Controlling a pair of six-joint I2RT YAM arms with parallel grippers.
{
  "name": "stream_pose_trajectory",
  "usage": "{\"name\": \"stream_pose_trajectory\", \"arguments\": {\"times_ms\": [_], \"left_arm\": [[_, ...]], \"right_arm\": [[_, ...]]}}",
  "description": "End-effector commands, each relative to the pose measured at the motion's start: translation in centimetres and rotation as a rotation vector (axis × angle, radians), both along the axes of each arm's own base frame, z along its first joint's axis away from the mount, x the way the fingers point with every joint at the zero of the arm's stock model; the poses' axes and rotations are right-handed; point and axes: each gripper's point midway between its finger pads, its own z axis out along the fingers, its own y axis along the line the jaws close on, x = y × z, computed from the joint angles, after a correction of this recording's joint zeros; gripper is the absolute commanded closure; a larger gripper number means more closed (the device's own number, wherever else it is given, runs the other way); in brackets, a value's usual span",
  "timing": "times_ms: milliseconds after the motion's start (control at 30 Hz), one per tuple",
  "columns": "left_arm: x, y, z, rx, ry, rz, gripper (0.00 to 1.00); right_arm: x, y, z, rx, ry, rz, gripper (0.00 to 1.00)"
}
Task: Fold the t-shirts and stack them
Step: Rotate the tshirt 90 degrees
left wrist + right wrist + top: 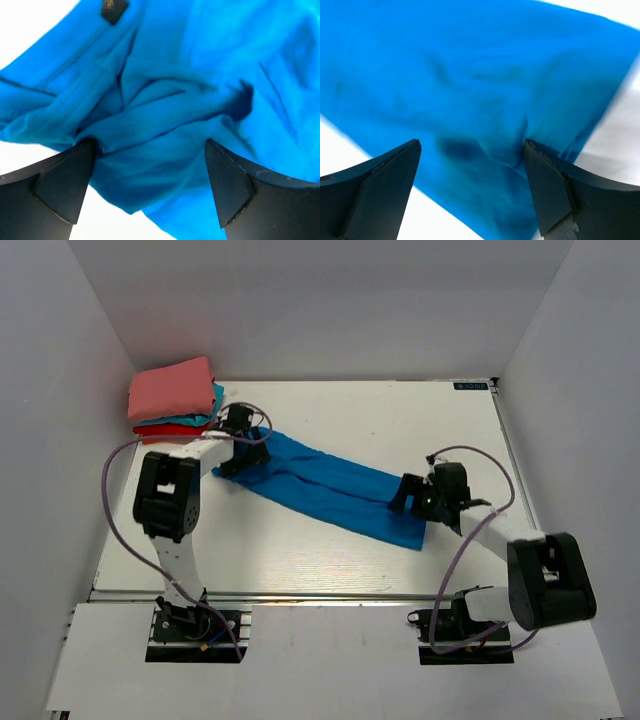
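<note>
Four t-shirts.
- One royal-blue shirt (325, 485): soft wrinkled cloth in long narrow strip, mid-table, running 10 o'clock to 4 o'clock.
- Three folded, piled at 10 o'clock corner of white table (400, 420): salmon-pink shirt (172, 388) on top, teal shirt (214, 400) in middle, red shirt (165, 430) at bottom. Blocky, with rounded edges.

Two grippers, black wedge fingers.
- Left gripper (150, 145) at strip's 10 o'clock end, jaws spread, bunched cloth between.
- Right gripper (470, 145) at 4 o'clock end, jaws spread over smoother cloth.

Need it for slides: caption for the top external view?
Left arm and right arm at opposite ends of the outstretched blue t-shirt; folded pile in far-left corner.
</note>
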Motion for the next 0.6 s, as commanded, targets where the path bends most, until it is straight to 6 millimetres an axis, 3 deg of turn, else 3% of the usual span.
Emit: {"name": "stream_pose_trajectory", "arguments": {"times_ms": [0, 33, 67, 100, 133, 167, 267, 333, 367, 400, 433, 467, 500, 567], "left_arm": [[5.4, -3.3, -2.9, -0.076, -0.016, -0.094, 0.0], [6.6, -4.3, -3.3, -0.082, -0.01, -0.122, 0.0], [10.1, -5.4, -1.5, -0.1, -0.075, -0.139, 0.0], [11.2, -7.0, -2.1, -0.13, -0.081, -0.168, 0.0], [11.7, -7.7, -5.8, -0.152, -0.029, -0.182, 0.0], [14.5, -9.7, -4.3, -0.197, -0.097, -0.217, 0.0], [17.5, -14.2, -6.8, -0.351, -0.105, -0.312, 0.0], [18.5, -16.6, -6.7, -0.436, -0.146, -0.368, 0.0], [18.9, -16.8, -7.0, -0.445, -0.165, -0.362, 0.0], [20.0, -18.2, -5.5, -0.476, -0.251, -0.393, 0.0], [20.0, -18.8, -5.3, -0.481, -0.278, -0.408, 0.0], [19.6, -18.9, -5.8, -0.495, -0.275, -0.405, 0.0], [19.9, -19.0, -5.5, -0.505, -0.29, -0.399, 0.0], [20.3, -19.8, -4.9, -0.509, -0.304, -0.411, 0.0]], "right_arm": [[-9.3, 3.7, -2.6, 0.139, 0.236, 0.138, 0.13], [-12.5, 4.6, -3.7, 0.168, 0.308, 0.182, 0.13], [-13.7, 5.5, -3.3, 0.172, 0.307, 0.24, 0.12], [-15.5, 5.5, -3.7, 0.161, 0.375, 0.267, 0.12], [-16.7, 6.2, -3.4, 0.184, 0.397, 0.334, 0.12], [-18.6, 7.1, -3.4, 0.179, 0.427, 0.419, 0.12], [-22.0, 9.6, -2.7, 0.215, 0.47, 0.615, 0.1], [-22.8, 11.3, -1.9, 0.214, 0.412, 0.77, 0.1], [-23.4, 12.7, -1.4, 0.228, 0.366, 0.856, 0.1], [-23.5, 14.8, 0.1, 0.258, 0.295, 0.979, 0.1], [-24.0, 15.3, -0.1, 0.258, 0.311, 1.017, 0.1], [-23.1, 17.5, 1.6, 0.302, 0.241, 1.076, 0.1], [-23.8, 19.1, 1.3, 0.294, 0.248, 1.166, 0.1], [-23.5, 21.7, 3.0, 0.317, 0.208, 1.233, 0.1]]}}
